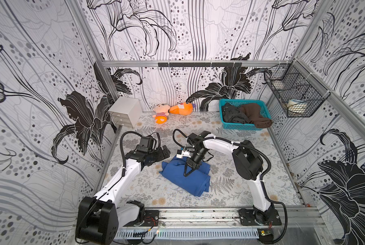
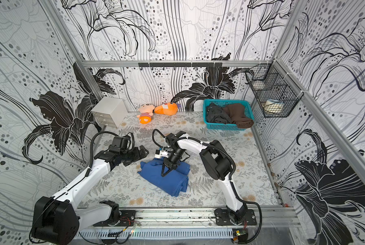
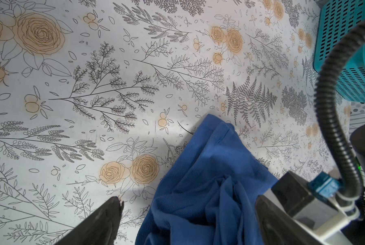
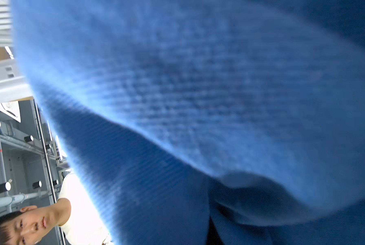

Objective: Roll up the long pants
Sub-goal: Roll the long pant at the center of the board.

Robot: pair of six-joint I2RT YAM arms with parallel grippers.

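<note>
The long pants (image 1: 190,182) (image 2: 169,180) lie as a folded royal-blue bundle in the middle of the flowered table. My right gripper (image 1: 185,174) (image 2: 163,175) points down onto their top layer, its fingers meeting in a tip pinched on the cloth. Blue fabric (image 4: 198,84) fills the right wrist view and hides the fingers. My left gripper (image 1: 164,151) (image 2: 143,153) hovers open just beyond the bundle's far left corner. In the left wrist view, a rumpled edge of the pants (image 3: 209,169) shows between its two spread fingers (image 3: 111,220).
A teal basket (image 1: 243,101) at the back right holds a dark grey and a brown garment. Two plush toys (image 1: 161,113) lie against the back wall beside a small white drawer box (image 1: 125,111). A wire basket (image 1: 294,91) hangs on the right wall.
</note>
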